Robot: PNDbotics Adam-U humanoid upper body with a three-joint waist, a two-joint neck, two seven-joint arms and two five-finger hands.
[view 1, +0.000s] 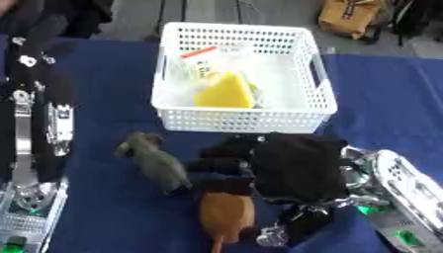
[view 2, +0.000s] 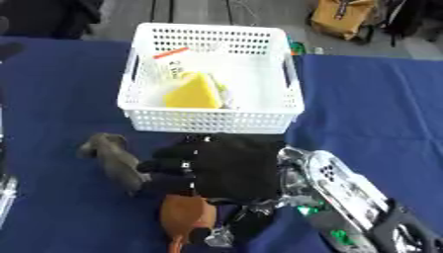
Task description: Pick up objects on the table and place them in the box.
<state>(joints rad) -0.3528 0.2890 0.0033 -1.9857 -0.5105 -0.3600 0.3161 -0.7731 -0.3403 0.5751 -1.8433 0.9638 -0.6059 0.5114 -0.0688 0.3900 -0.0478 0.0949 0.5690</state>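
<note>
The right robot hand (view 1: 294, 170) hovers low over the near middle of the surface (view 1: 112, 217), its dark fingers over a brown toy (view 1: 227, 213), though whether they have a hold on it I cannot tell; a grey toy (view 1: 155, 162) lies just beside it, towards the left edge, untouched. The white box (view 1: 245, 118) stands at the far middle, already holding a yellow wedge (view 1: 227, 92) and a packet (view 1: 200, 62); its near wall sits close ahead of the fingers, so a lift must clear that rim. The left arm (view 1: 34, 123) stands along the left edge, its hand raised and open; open blue cloth lies right of the box.
</note>
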